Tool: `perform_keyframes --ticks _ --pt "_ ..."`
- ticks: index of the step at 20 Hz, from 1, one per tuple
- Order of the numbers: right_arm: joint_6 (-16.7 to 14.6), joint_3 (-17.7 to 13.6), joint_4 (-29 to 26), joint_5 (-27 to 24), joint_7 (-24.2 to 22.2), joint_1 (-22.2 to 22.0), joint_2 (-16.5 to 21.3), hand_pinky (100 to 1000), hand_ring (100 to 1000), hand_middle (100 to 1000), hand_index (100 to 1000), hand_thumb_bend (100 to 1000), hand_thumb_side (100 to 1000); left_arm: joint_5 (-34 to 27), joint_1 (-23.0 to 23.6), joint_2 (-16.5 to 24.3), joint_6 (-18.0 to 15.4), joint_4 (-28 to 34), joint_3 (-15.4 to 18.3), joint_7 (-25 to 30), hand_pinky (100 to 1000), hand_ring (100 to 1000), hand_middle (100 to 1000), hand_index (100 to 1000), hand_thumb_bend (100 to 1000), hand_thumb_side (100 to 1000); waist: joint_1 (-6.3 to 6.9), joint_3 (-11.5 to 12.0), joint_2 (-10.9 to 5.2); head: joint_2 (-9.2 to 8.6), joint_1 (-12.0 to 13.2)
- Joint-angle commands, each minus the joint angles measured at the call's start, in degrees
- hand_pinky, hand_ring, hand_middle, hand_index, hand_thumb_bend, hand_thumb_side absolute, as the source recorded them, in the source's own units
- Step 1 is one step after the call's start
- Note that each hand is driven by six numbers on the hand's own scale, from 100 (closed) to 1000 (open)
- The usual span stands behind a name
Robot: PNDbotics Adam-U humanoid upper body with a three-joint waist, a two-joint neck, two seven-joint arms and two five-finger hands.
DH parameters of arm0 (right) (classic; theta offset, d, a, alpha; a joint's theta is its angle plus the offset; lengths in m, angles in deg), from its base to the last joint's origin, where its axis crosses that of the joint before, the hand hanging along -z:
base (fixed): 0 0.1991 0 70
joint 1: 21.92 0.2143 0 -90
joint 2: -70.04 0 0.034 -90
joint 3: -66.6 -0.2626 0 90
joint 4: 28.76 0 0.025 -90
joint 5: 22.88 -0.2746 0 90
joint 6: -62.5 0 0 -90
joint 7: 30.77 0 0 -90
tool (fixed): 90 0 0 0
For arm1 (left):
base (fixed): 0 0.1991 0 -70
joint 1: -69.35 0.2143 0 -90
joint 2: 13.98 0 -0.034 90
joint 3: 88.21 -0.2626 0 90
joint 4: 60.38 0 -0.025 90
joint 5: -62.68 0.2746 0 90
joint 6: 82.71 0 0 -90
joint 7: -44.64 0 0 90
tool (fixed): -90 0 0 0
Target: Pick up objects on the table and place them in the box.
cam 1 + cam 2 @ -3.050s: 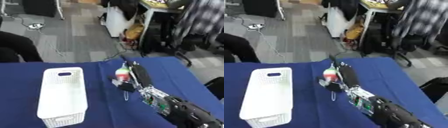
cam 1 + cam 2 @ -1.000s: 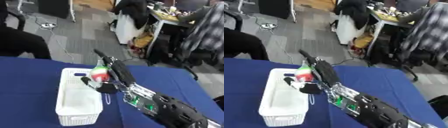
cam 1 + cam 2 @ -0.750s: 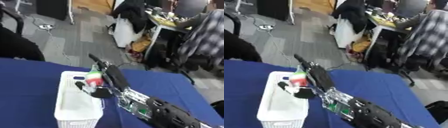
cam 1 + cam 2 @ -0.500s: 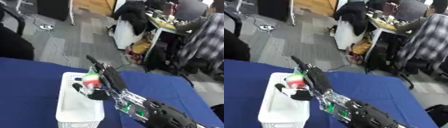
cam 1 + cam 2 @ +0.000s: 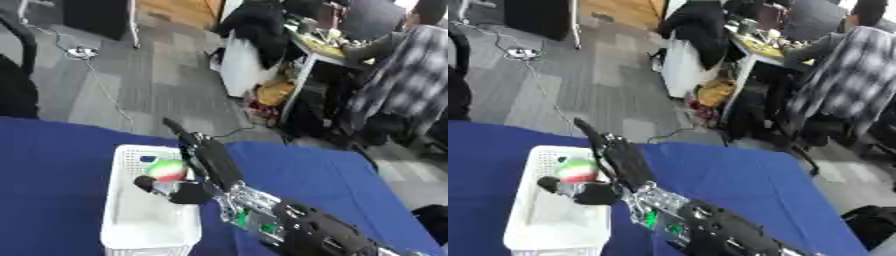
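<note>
Ball point(image 5: 167, 170) now held farther over box point(image 5: 131, 232).

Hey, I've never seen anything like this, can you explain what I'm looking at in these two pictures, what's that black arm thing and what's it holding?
Both pictures come from a pair of cameras in a humanoid robot's head, looking down at its work, so they show nearly the same thing at one moment. The black and silver arm coming in from the lower right is the robot's right arm, and it ends in its right hand, which has fingers and a thumb. That hand holds a small round object, green, white and red, over a white perforated box. The box stands on a table with a blue cloth. The robot's left hand is not in view. Behind the table is an office floor with chairs and desks.
</note>
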Motion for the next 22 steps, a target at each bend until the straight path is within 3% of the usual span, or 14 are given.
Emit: perform_keyframes --ticks 1,2,6,14,15,16,17,18,19,22 --pt "0.28 -1.20 0.01 1.71 -2.95 0.71 0.98 949 903 897 1000 834 1000 0.21 -0.92 0.97 -0.29 0.75 0.42 0.46 660 782 883 794 160 937 0.58 -0.24 -0.64 -0.70 -0.42" --pt "0.39 -1.45 -0.16 1.10 -3.25 0.75 0.95 998 903 895 1000 845 1000 0.22 -0.93 1.13 -0.43 0.70 0.55 0.49 660 782 883 793 161 937 0.58 -0.30 -0.57 -0.68 -0.37" --pt "0.78 -1.73 -0.86 -0.80 -3.65 0.73 1.17 1000 875 882 1000 847 1000 0.21 -1.00 1.46 -0.61 0.66 0.98 0.04 660 782 883 793 162 937 0.58 -0.45 -0.49 -0.78 -0.21" --pt "0.49 -2.07 -2.37 -1.67 -1.29 0.32 0.97 900 850 857 1000 842 1000 0.14 -1.13 2.55 -1.23 0.59 0.85 0.44 660 782 883 794 159 935 0.58 -1.44 -0.21 -1.27 0.28" --pt "0.42 -2.32 -3.25 -2.42 -0.87 0.03 1.16 833 812 848 1000 848 1000 0.18 -1.08 2.96 -1.48 0.52 0.91 0.52 660 782 882 794 157 934 0.67 -1.87 -0.15 -1.64 0.08" --pt "0.23 -2.62 -4.65 -3.31 -0.33 -0.49 1.38 833 812 848 1000 848 1000 0.22 -0.88 3.46 -1.81 0.43 1.03 0.58 660 782 882 794 157 934 0.89 -2.51 -0.15 -2.19 -0.32" --pt "-0.24 -2.89 -6.83 -4.19 0.27 -1.41 1.76 717 739 827 1000 835 1000 0.30 -0.49 4.14 -2.21 0.28 1.23 0.62 660 782 882 794 155 933 1.32 -3.56 -0.25 -3.16 -0.97" --pt "-0.79 -3.25 -9.83 -5.18 1.03 -2.90 2.11 762 757 833 1000 842 1000 0.41 0.10 5.00 -2.71 0.05 1.49 0.65 660 782 882 794 156 933 1.78 -4.84 -0.51 -3.92 -1.31" --pt "-1.13 -3.59 -12.42 -6.00 1.63 -4.29 2.36 553 673 796 1000 812 1000 0.50 0.57 5.66 -3.16 -0.19 1.69 0.67 661 782 882 794 153 931 2.20 -5.86 -0.79 -4.66 -1.57" --pt "-8.72 -4.33 -16.37 -8.53 7.47 -11.71 1.84 360 610 756 1000 739 1000 0.86 3.62 9.39 -5.48 -1.37 2.71 0.48 661 782 880 796 148 928 4.34 -11.37 -2.95 -7.79 -0.60"
